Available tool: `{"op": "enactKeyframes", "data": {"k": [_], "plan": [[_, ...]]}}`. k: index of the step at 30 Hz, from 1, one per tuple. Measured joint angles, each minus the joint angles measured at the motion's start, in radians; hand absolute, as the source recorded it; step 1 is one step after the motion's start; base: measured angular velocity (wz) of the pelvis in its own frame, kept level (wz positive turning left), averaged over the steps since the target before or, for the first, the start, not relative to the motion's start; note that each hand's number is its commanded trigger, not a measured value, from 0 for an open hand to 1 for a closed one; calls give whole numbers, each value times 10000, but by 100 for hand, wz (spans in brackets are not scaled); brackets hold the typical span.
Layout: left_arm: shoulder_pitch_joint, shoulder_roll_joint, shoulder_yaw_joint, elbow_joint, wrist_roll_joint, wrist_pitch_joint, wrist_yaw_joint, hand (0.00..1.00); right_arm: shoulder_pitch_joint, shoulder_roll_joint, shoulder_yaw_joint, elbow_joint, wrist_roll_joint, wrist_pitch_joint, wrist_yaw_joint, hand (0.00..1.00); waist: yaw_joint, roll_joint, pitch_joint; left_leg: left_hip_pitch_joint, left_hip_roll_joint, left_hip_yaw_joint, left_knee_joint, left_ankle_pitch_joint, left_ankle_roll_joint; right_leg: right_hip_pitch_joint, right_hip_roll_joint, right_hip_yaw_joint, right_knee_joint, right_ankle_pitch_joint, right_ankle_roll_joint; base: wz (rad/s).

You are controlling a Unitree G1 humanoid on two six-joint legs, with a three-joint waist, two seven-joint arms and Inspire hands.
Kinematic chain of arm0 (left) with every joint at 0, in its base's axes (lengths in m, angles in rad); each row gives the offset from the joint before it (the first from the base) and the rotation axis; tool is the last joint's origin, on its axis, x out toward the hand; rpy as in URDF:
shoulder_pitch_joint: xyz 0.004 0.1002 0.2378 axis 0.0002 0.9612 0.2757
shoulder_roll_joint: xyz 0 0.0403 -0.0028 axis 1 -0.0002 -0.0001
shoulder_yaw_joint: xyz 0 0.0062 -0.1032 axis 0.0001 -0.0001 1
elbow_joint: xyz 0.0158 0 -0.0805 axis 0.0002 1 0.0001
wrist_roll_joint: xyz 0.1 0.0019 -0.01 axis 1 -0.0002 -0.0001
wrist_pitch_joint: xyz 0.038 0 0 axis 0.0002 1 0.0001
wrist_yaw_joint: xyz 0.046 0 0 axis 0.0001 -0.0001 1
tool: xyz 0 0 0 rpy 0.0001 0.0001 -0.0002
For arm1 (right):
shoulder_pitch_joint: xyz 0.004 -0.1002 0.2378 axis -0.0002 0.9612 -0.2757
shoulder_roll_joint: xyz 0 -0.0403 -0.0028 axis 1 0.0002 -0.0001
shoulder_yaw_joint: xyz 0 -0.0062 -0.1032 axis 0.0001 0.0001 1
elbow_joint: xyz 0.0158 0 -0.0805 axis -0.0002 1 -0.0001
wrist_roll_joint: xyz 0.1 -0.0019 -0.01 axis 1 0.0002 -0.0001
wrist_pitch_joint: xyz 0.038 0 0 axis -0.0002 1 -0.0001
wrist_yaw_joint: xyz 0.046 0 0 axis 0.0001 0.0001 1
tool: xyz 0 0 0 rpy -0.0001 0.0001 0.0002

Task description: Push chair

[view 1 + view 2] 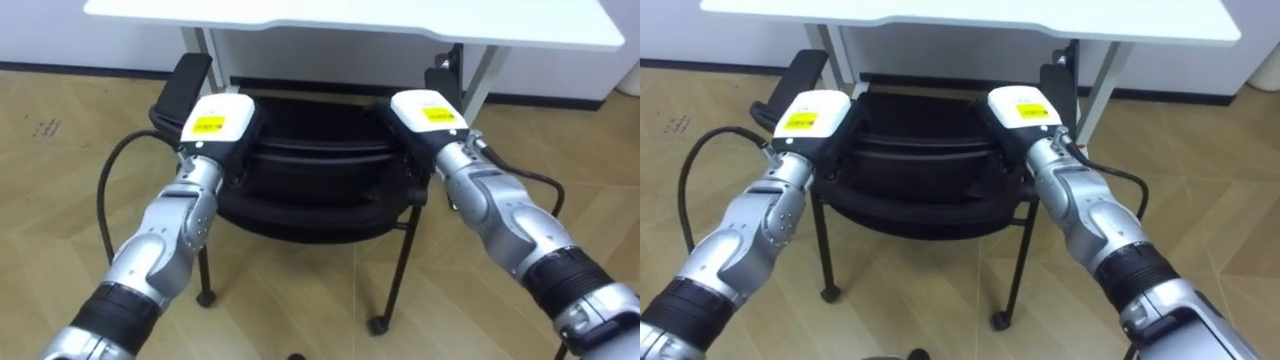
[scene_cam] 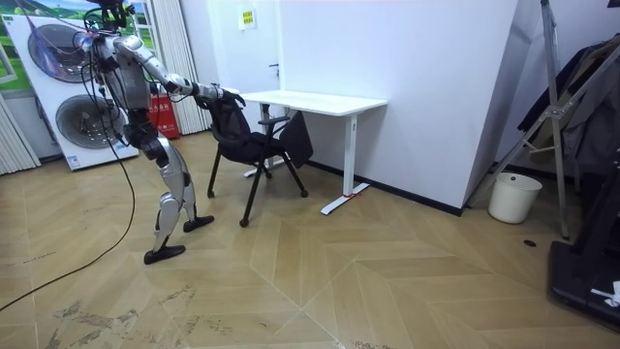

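A black chair on thin legs with small castors stands facing a white desk, its seat partly under the desktop. Both my arms reach forward to its backrest. My left hand rests on the top left edge of the backrest, beside the left armrest. On the top right edge sits my right hand, just below the right armrest. In the room view I stand behind the chair, about upright with one foot back, my arms stretched out to it.
The desk stands against a white wall on two white legs. Stacked washing machines are behind me. A white bin and a clothes rack stand far to the room view's right. Wooden floor lies open around the chair.
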Motion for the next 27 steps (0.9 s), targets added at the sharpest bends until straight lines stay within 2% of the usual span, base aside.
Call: {"op": "enactKeyframes", "data": {"k": [3, 6, 11, 15, 19, 24, 27], "plan": [[2, -221, -3, -144, -18, -185, -20, 0, 0, 30, -15, -1, 163, -4, 2, 0, 10, -2, 0, 58, -5, 37, -78, 43, 22, 0, -12, 50, -1, 23, 27, -4], [6, -342, -7, -198, -86, -451, -109, 0, 0, 266, -263, -2, 380, -25, 5, 0, 7, -17, 9, 166, -2, 117, -256, 132, 38, 0, -17, 164, -20, 64, 52, -7], [7, -368, 3, -356, -80, -484, -234, 0, 6, 296, -359, -19, 451, -54, 58, 0, 16, -75, 22, 166, 13, 133, -291, 134, 35, 3, -1, 190, -119, 102, 54, -1], [17, -371, 99, -576, -80, -545, -350, 0, 126, 324, -376, -372, 443, -56, 180, 0, 13, -69, 20, 167, 168, 218, -467, 144, 22, 114, 145, 231, -715, 430, 33, -12], [87, -397, 123, -575, -111, -664, -426, 0, 225, 335, -465, -570, 419, -128, 231, 0, -12, -69, 24, 167, 167, 240, -561, 147, 22, 152, 157, 242, -935, 531, 50, -3], [94, -389, 167, -579, -149, -963, -362, 0, 284, 330, -567, -558, 411, -251, 276, 0, -8, -110, 73, 336, 144, 222, -629, 144, 23, 453, 189, 220, -1237, 627, 70, 2], [99, -355, 174, -540, -186, -1321, -71, 0, 284, 318, -659, -558, 417, -374, 206, 0, 14, -129, 106, 403, 145, 221, -635, 142, 20, 521, 183, 197, -1243, 631, 70, 0]]}}
